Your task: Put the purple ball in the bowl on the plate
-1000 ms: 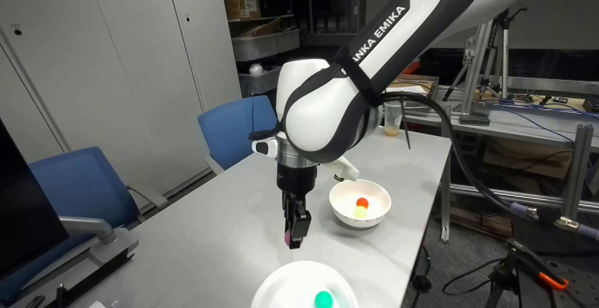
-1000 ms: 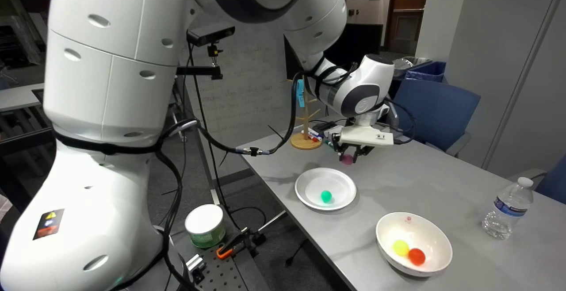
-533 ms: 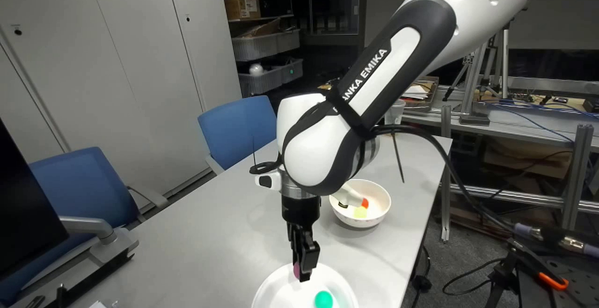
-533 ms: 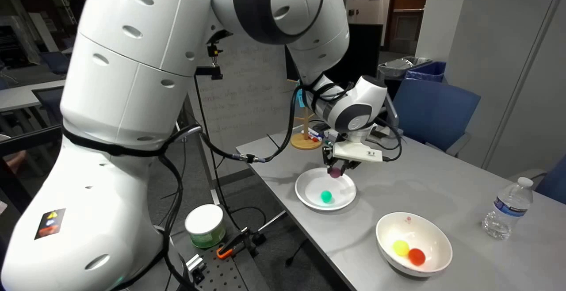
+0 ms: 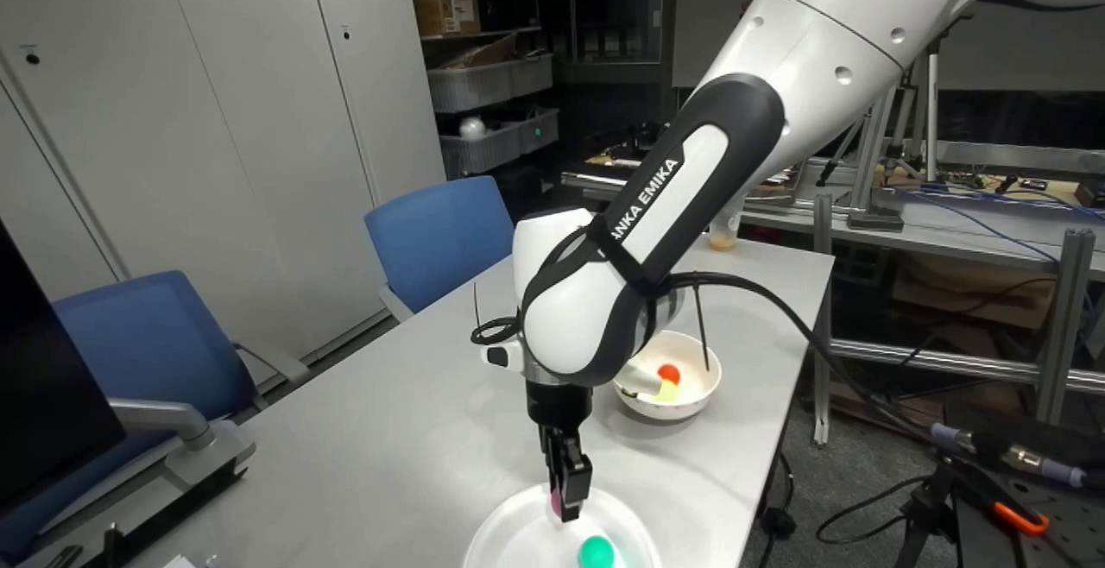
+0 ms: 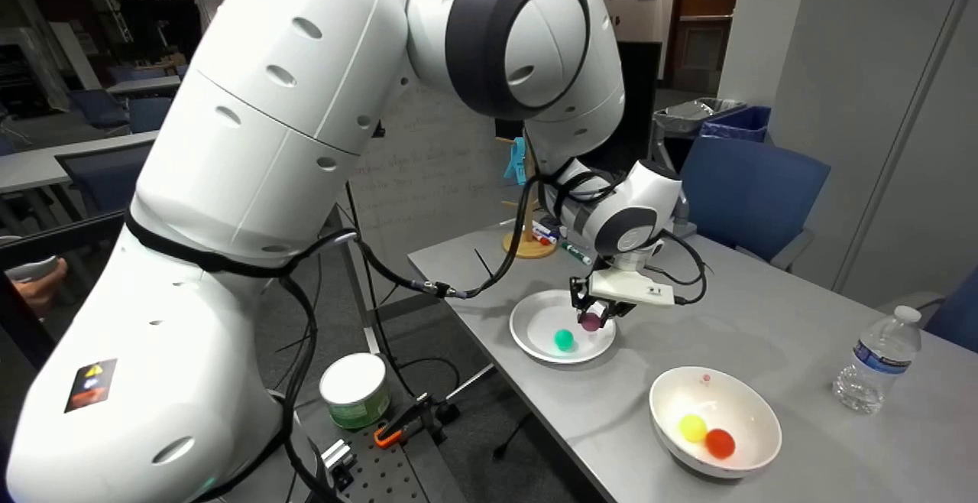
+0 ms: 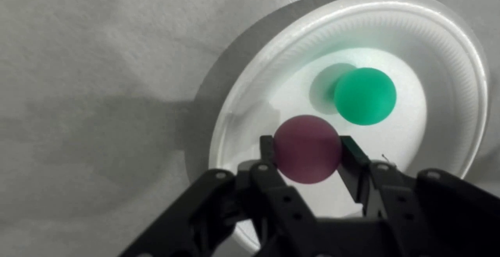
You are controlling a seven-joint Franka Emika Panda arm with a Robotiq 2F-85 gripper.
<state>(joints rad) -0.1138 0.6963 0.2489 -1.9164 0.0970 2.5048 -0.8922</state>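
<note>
Wrist view: we find the gripper point(image 7: 306, 149) with its jaws parted by just the width of the purple ball point(image 7: 306, 159), one jaw against either side of it, so we log the ball as held. It shows against the floor of the plate point(image 7: 457, 104), and the teal-green ball point(image 7: 365, 96) lies in that plate, close by in this view. In an exterior view we see the arm point(image 6: 535, 52) bent over the grey table point(image 6: 795, 312), with the purple ball between the jaws over the plate, to one side of its middle (whether it touches the plate, we cannot tell). The bowl point(image 6: 749, 415) stands apart from the plate, a yellow ball point(image 6: 693, 428) and a red ball point(image 6: 720, 443) side by side in it. A water bottle point(image 6: 877, 365) stands upright near the bowl, and a wooden stand point(image 6: 527, 248) bearing a blue clip point(image 6: 517, 160) is on the table beyond the plate. In an exterior view we also record a clear cup point(image 5: 727, 227) toward one end of the table and a blue chair point(image 5: 440, 244) beside that table; there the jaws hide part of the purple ball, the view's lower edge cuts into the plate, and a white part of the wrist point(image 5: 643, 378) covers some of the bowl.
</note>
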